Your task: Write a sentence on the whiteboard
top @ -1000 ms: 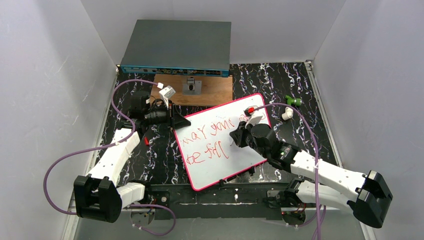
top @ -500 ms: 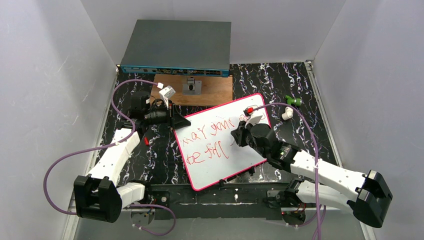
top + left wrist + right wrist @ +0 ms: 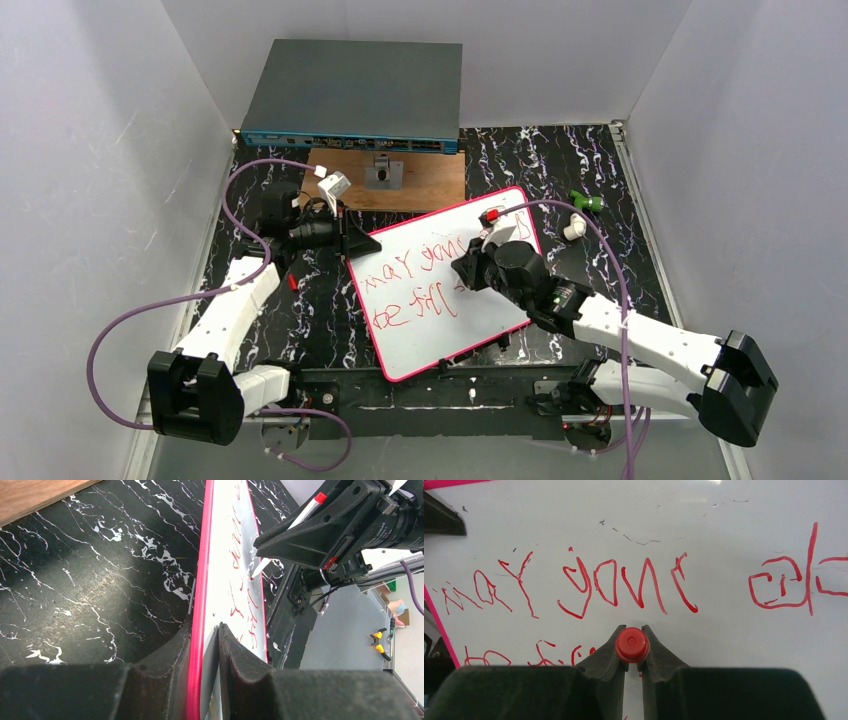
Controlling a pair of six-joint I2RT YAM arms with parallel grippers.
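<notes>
**A:** Where do we find the whiteboard?

**B:** It is held askew above the black marbled surface, in front of the wooden board. Our left hand pinches its pink rim at the left edge.

**A:** And our right hand?

**B:** It is closed tightly on a red-capped marker. The tip meets the board beside the sentence, which runs in two red lines.

White-shelled arms with black joints — left gripper and right gripper matte black, purple cables.
</notes>
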